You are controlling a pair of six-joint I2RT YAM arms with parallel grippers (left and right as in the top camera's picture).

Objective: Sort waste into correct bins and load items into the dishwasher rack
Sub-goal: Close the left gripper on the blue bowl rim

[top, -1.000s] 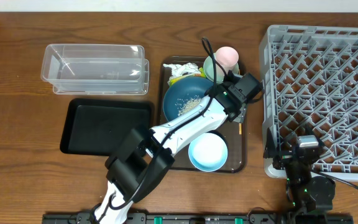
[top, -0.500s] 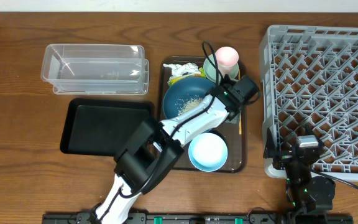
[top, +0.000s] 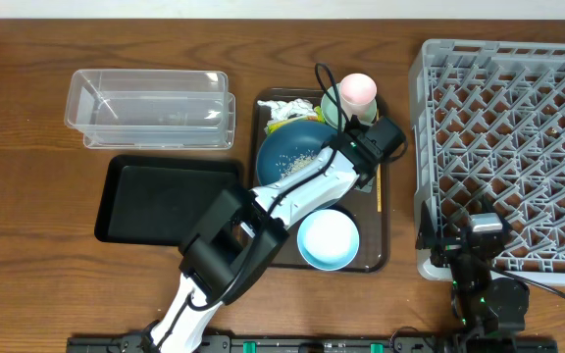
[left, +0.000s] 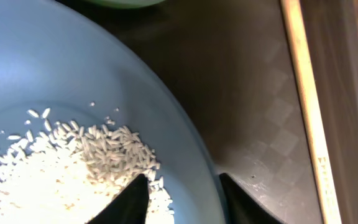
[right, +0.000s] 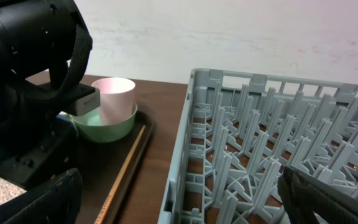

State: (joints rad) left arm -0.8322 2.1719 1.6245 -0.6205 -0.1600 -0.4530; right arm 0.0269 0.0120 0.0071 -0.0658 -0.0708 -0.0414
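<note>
Two left jaws — astride bowl (left: 55, 68) rim (rice (left: 61, 162) inside).

Rice (top: 300, 165) lies in the big bowl (top: 275, 152) on the serving tray (top: 375, 251); rack (top: 518, 118) to its right, container (top: 150, 108) and flat tray (top: 170, 201) left.

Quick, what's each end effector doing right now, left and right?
Left end effector: straddling the rim of the dark-blue bowl; grip cannot be told.
Right end effector: open, holding nothing.
</note>
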